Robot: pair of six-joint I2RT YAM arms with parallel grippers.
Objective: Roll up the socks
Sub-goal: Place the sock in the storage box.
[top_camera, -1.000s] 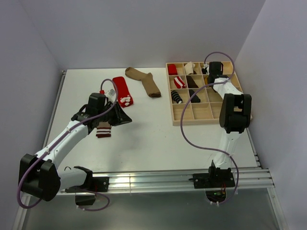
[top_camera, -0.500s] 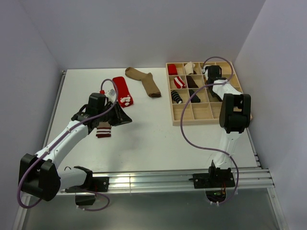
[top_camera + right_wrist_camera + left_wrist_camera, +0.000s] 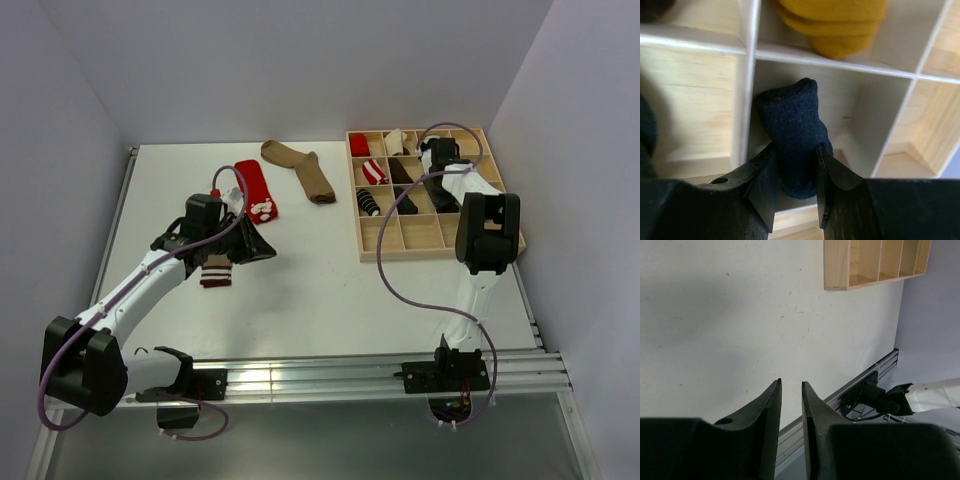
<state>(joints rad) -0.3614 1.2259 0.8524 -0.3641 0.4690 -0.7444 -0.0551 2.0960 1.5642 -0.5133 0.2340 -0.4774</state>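
Right wrist: right gripper (image 3: 796, 155) clamps rolled navy fabric sock (image 3: 790, 115) in wooden divider tray (image 3: 830, 62) cell, probably seating it; left gripper (image 3: 791, 385) empty, part-open.

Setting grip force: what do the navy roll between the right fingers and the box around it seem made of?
The navy roll: soft knitted fabric, matte, fuzzy surface; fibre unclear. The box: pale wood, probably unvarnished, faint grain, thin dividers.

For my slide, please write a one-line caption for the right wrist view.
The right pincer holds a rolled navy sock in a wooden tray compartment, next to one with a mustard sock.
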